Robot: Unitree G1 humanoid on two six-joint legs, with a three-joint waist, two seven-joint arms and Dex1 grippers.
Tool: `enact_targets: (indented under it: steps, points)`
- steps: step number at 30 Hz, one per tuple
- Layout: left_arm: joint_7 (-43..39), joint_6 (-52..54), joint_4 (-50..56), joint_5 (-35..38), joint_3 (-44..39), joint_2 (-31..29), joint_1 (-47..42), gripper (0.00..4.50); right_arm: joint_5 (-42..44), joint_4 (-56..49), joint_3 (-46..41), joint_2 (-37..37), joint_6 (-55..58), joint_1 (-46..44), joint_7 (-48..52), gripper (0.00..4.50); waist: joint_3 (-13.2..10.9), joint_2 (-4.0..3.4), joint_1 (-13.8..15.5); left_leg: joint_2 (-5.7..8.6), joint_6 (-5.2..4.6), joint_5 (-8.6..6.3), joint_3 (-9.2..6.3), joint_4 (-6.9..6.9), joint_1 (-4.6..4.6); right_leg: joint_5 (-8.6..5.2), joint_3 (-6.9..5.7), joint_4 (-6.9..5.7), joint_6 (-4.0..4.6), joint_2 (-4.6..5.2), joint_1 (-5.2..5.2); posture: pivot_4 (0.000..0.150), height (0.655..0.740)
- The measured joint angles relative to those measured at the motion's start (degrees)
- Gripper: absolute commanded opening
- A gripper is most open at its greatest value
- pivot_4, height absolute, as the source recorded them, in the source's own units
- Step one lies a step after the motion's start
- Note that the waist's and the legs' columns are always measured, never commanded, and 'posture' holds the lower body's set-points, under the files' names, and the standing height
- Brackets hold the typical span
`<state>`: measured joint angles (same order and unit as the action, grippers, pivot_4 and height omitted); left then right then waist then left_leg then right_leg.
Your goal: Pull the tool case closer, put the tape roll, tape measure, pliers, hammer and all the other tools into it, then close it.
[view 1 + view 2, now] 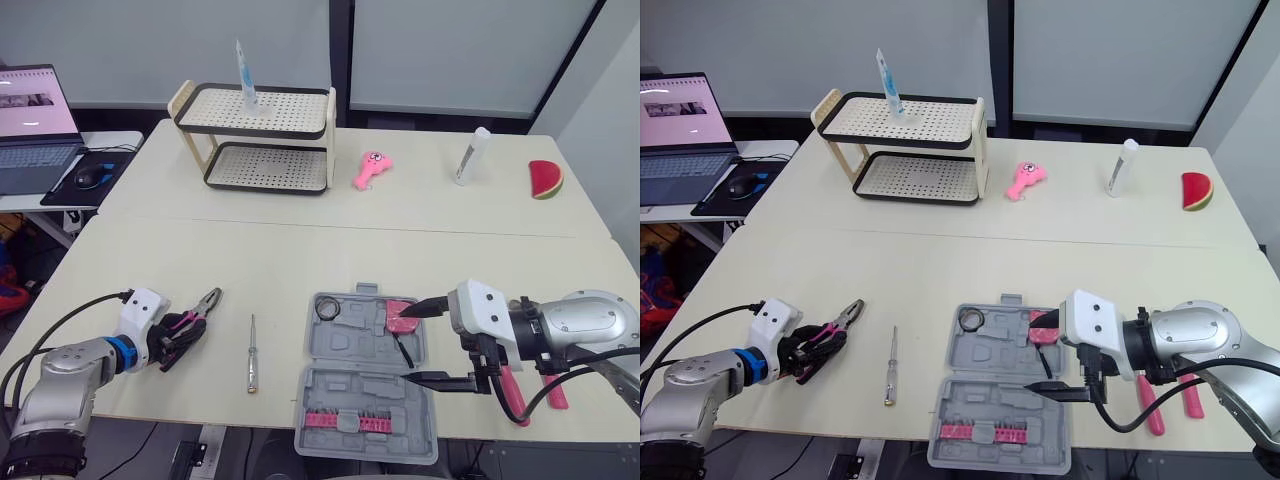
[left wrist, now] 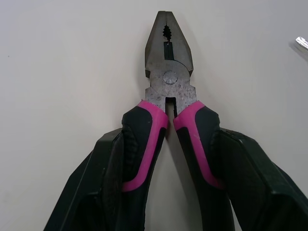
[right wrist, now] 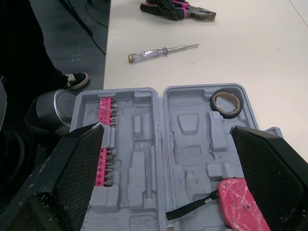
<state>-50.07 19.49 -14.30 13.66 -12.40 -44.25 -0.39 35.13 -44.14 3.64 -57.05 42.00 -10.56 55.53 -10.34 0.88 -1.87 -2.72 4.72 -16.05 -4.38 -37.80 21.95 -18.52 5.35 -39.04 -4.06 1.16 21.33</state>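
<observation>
Two grippers sat along the lower edge of the head views. At lower left, the left gripper (image 1: 180, 338) was clamped on the pink-and-black handles of the pliers (image 1: 207, 303), one finger (image 2: 103, 187) pressed against each handle. The pliers' steel nose was shut and pointed away from the wrist over the pale table (image 1: 300, 250). The pliers still rested on the table.

At lower centre the grey tool case (image 1: 365, 395) lay open and flat at the table's near edge. The tape roll (image 1: 327, 308) sat in the upper left corner of its far half. The pink tape measure (image 1: 402, 317), with a black strap, lay in the upper right part. A strip of pink bits (image 1: 340, 420) lay in the near half. The right gripper (image 1: 410, 345) hung spread wide and empty over the case's right side, one fingertip over the tape measure; contact could not be told.

A screwdriver (image 1: 252, 366) lay on the table between the pliers and the case, apart from both. Two pink-handled tools (image 1: 556, 392) lay at lower right, partly hidden under the right arm.
</observation>
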Motion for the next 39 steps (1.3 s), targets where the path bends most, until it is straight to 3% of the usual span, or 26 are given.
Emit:
enact_targets:
  steps: [7,12,15,24,29,35,39]
  points:
    - [-8.24,-1.06,7.8,2.17,-0.75,-7.17,1.95,2.51,-0.16,-0.9,-0.79,1.23,-2.09,2.08,-0.98,4.5,-0.26,0.45,0.45,-0.05,0.02,0.01,-0.11,-0.03,0.15,0.0,-0.21,-0.01,0.02,-0.02,0.06,0.15,0.735]
    - [-18.94,-3.36,14.73,3.42,5.3,-10.74,-8.22,2.51,-0.75,-2.58,-3.58,1.2,-3.54,7.18,-2.25,4.5,-0.28,0.43,1.34,0.04,0.02,0.01,-0.07,-0.09,0.21,0.0,-0.22,0.04,0.01,0.05,0.0,0.15,0.735]
    - [-23.56,-3.76,15.85,2.75,12.51,-9.61,-16.11,2.51,-1.28,-4.05,-6.0,1.06,-3.67,10.86,-3.48,4.5,-0.28,0.43,1.32,0.02,0.01,0.02,-0.1,-0.1,0.21,0.01,-0.23,-0.01,0.01,-0.02,0.0,0.15,0.735]
    - [-31.2,-5.53,9.71,-5.79,32.18,2.28,-37.25,2.51,-1.19,-9.12,-11.79,0.78,-0.57,17.79,-8.41,4.5,-0.27,0.44,-0.2,0.03,-0.03,0.03,-0.15,-0.19,0.12,0.02,-0.1,-0.08,0.0,-0.11,-0.05,0.15,0.735]
    - [-32.1,-6.0,9.23,-8.67,36.27,5.81,-40.5,2.51,-3.46,-9.14,-5.8,1.48,3.0,10.23,-13.26,4.5,-0.28,0.44,-0.79,0.03,-0.05,0.03,-0.16,-0.16,0.08,0.02,-0.03,-0.09,0.0,-0.16,-0.02,0.15,0.735]
    - [-31.87,-4.79,9.69,-10.93,39.38,9.04,-42.03,2.51,-8.95,-4.86,12.28,9.19,11.89,-6.19,-20.02,4.5,-0.34,0.4,-0.68,0.05,-0.04,0.04,-0.16,-0.16,0.3,0.04,0.02,0.03,-0.04,-0.15,0.13,0.15,0.735]
    - [-31.9,-3.42,10.7,-11.49,39.77,9.44,-42.53,2.51,-12.32,0.04,19.79,13.96,16.28,-13.98,-22.31,4.5,-0.33,0.39,-0.5,0.08,-0.04,0.06,-0.22,-0.22,0.79,0.06,-0.05,-0.07,-0.02,-0.12,0.62,0.15,0.735]
